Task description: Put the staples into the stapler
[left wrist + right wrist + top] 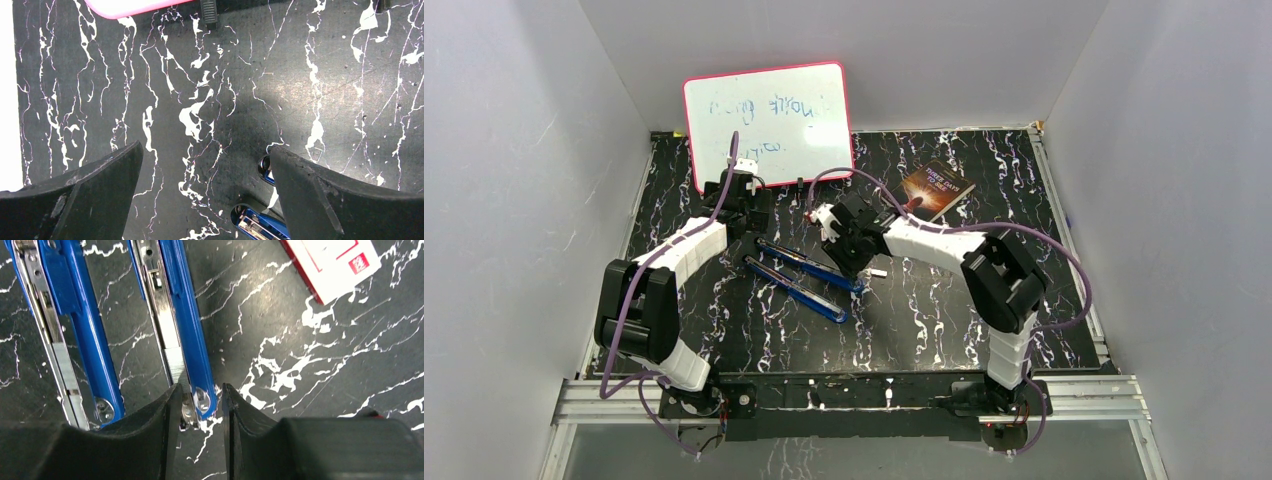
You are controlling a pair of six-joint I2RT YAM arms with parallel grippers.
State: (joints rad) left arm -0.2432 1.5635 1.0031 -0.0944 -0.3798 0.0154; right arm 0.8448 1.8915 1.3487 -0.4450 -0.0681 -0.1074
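Note:
Two blue staplers lie flat on the black marbled table, side by side. In the right wrist view a strip of silvery staples point(176, 365) sits in the channel of the right-hand stapler point(182, 315), and its near end runs under my left finger. My right gripper point(201, 387) is open, its fingers astride that stapler's tip, with a gap on the right side. My left gripper point(205, 148) is wide open and holds nothing. It hovers by that same stapler's other end point(255, 225), and its right finger covers part of that end.
A pink-framed whiteboard point(769, 120) leans at the back left, its edge point(130, 6) just ahead of the left gripper. A dark book point(937, 188) lies at the back right. A small white box with a red label point(332, 262) lies close to the right of the staplers.

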